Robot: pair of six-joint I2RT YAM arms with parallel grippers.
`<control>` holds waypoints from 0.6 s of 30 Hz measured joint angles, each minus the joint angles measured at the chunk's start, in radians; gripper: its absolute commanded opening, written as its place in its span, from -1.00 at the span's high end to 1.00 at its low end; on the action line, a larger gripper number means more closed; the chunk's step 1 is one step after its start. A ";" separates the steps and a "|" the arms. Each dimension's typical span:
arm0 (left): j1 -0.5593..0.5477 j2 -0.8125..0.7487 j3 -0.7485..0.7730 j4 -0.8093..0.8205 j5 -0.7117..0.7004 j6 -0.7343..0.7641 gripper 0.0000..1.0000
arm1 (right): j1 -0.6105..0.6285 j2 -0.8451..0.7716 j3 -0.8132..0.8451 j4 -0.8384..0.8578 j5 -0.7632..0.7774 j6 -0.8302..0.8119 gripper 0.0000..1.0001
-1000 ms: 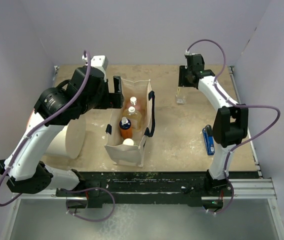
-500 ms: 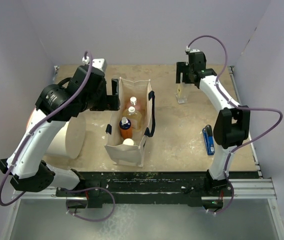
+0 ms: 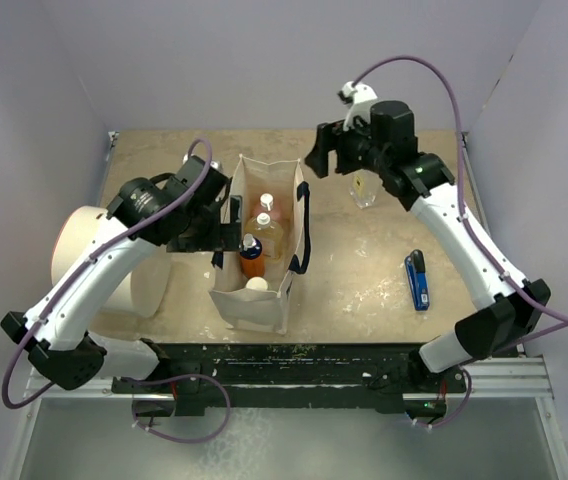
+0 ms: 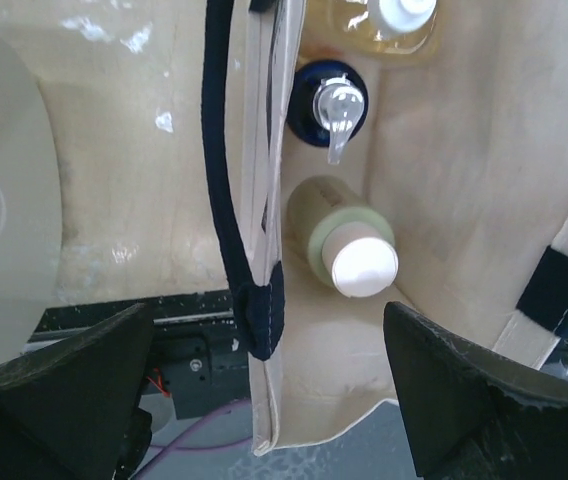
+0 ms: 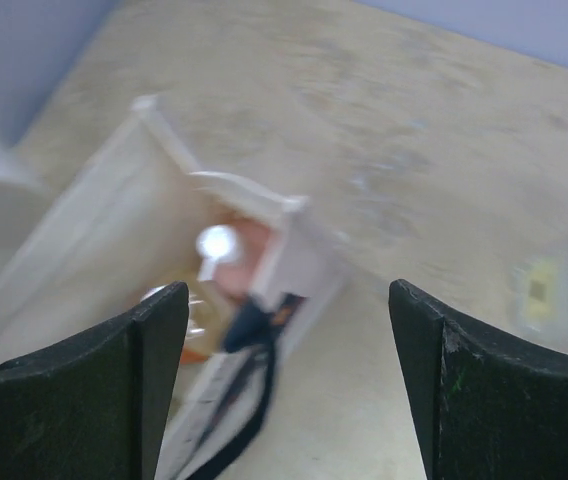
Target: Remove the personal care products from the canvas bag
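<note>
The beige canvas bag (image 3: 254,300) stands upright mid-table with black straps. Inside it I see a pink pump bottle (image 3: 266,207), a clear yellowish bottle (image 3: 264,232), an orange-and-dark-blue pump bottle (image 3: 251,255) and an olive-green white-capped bottle (image 3: 256,285). A clear black-capped bottle (image 3: 363,187) stands on the table to the right of the bag. My left gripper (image 3: 231,222) is open above the bag's left wall (image 4: 264,300), which runs between its fingers. The green bottle (image 4: 352,250) lies just inside. My right gripper (image 3: 330,162) hangs open and empty, between the bag's far end and the clear bottle.
A large white cylinder (image 3: 114,260) stands left of the bag, under the left arm. A flat blue-and-black tool (image 3: 417,280) lies on the table at the right. Purple walls close in the back and both sides.
My right gripper opened, leaving the clear black-capped bottle standing on the table, then rose and swung left toward the bag. My left gripper slid nearer along the bag's left wall.
</note>
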 measured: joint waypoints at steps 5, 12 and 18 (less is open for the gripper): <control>0.001 -0.089 -0.124 0.010 0.073 -0.046 -0.99 | 0.153 -0.011 0.010 0.015 -0.139 0.000 -0.54; 0.001 -0.203 -0.231 0.023 0.144 -0.089 -0.99 | 0.307 -0.079 -0.180 0.073 -0.257 0.006 -0.46; 0.001 -0.199 -0.303 0.035 0.190 -0.097 -0.99 | 0.442 -0.089 -0.278 0.090 -0.260 -0.073 -0.48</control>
